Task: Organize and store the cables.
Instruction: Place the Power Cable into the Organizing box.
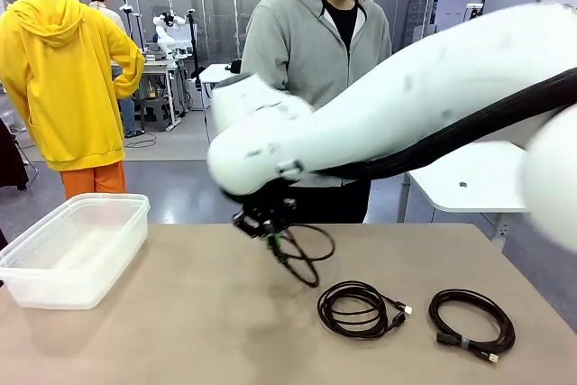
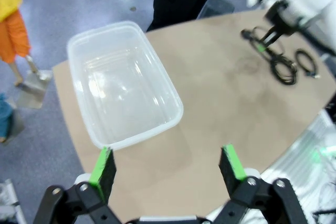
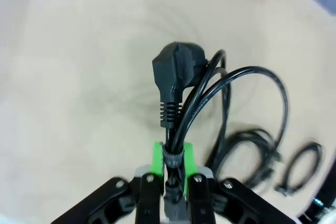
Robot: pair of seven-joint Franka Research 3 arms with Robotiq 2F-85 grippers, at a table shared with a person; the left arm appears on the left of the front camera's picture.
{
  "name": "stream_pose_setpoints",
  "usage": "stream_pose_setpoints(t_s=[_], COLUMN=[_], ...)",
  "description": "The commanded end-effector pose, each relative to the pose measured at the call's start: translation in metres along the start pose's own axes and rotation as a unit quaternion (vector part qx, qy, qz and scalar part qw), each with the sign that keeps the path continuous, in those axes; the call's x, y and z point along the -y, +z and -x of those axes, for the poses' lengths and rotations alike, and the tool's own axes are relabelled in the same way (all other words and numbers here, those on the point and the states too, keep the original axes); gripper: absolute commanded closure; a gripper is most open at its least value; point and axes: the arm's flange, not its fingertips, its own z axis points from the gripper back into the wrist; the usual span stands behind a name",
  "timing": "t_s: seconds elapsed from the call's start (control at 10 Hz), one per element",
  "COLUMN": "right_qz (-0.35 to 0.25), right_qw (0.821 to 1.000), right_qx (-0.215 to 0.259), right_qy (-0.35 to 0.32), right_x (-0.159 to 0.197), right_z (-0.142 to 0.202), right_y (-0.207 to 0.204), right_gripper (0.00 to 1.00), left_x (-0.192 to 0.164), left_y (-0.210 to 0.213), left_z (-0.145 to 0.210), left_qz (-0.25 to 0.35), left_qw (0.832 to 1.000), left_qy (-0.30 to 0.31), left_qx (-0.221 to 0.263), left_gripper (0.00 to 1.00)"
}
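Right gripper (image 3: 170,157) pinched tight on a coiled cable (image 3: 247,77) just below its plug (image 3: 176,69); loop dangles close above the table (image 1: 180,331). Two other cables lie on it nearby: loose coil (image 1: 359,309) and tied coil (image 1: 471,324). Judgement: lower the loop onto the table, release left of the other two coils. Left gripper (image 2: 167,153) spread wide, empty, above the bin's near end.

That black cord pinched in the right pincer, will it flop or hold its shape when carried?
Probably floppy: the cord droops in uneven loops from the right pincer rather than holding a round coil. The chunky plug looks heavy for such a thin cord, so that end may swing.
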Motion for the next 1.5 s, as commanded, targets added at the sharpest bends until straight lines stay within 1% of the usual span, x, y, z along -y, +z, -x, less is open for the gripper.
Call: stream_pose_setpoints(t_s=[0.0, 0.2, 0.3, 0.5, 0.6, 0.7, 0.8, 0.9, 1.0, 1.1, 1.2, 1.3, 1.4], right_qz=[0.03, 0.036, 0.034, -0.013, -0.006, -0.022, -0.026, -0.031, -0.033, -0.035, -0.049, -0.057, -0.084], right_qw=[1.0, 0.999, 0.999, 0.997, 0.997, 0.997, 0.997, 0.997, 0.997, 0.997, 0.997, 0.995, 0.993], right_qx=[-0.004, -0.025, -0.036, -0.07, -0.071, -0.077, -0.071, -0.07, -0.072, -0.067, -0.06, -0.06, -0.051], right_qy=[-0.002, 0.008, 0.007, 0.005, 0.003, 0.005, 0.002, 0.005, 0.009, 0.016, 0.02, 0.048, 0.07], right_x=[-0.045, -0.085, -0.095, -0.102, -0.102, -0.102, -0.1, -0.096, -0.088, -0.07, -0.048, -0.026, -0.001], right_z=[-0.029, -0.032, -0.036, -0.036, -0.035, -0.033, -0.031, -0.029, -0.025, -0.02, -0.015, -0.007, 0.003], right_y=[-0.009, -0.026, -0.034, -0.042, -0.048, -0.051, -0.051, -0.048, -0.043, -0.033, -0.021, -0.009, 0.004], right_gripper=[0.82, 0.82, 0.82, 0.82, 0.69, 0.54, 0.35, 0.44, 0.01, 0.09, 0.0, 0.0, 0.0], left_x=[0.0, 0.0, 0.0, 0.0, 0.0, 0.0, 0.0, 0.0, 0.0, 0.0, 0.0, 0.0, 0.0], left_y=[0.0, 0.0, 0.0, 0.0, 0.0, 0.0, 0.0, 0.0, 0.0, 0.0, 0.0, 0.0, 0.0], left_z=[0.0, 0.0, 0.0, 0.0, 0.0, 0.0, 0.0, 0.0, 0.0, 0.0, 0.0, 0.0, 0.0], left_qz=[0.001, 0.001, 0.001, 0.001, 0.001, 0.001, 0.001, 0.001, 0.001, 0.001, 0.001, 0.001, 0.001], left_qw=[1.0, 1.0, 1.0, 1.0, 1.0, 1.0, 1.0, 1.0, 1.0, 1.0, 1.0, 1.0, 1.0], left_qy=[-0.001, -0.001, -0.001, -0.001, -0.001, -0.001, -0.001, -0.001, -0.001, -0.001, -0.001, -0.001, -0.001], left_qx=[0.001, 0.001, 0.001, 0.001, 0.001, 0.001, 0.001, 0.001, 0.001, 0.001, 0.001, 0.001, 0.001], left_gripper=[0.0, 0.0, 0.0, 0.0, 0.0, 0.0, 0.0, 0.0, 0.0, 0.0, 0.0, 0.0, 0.0])
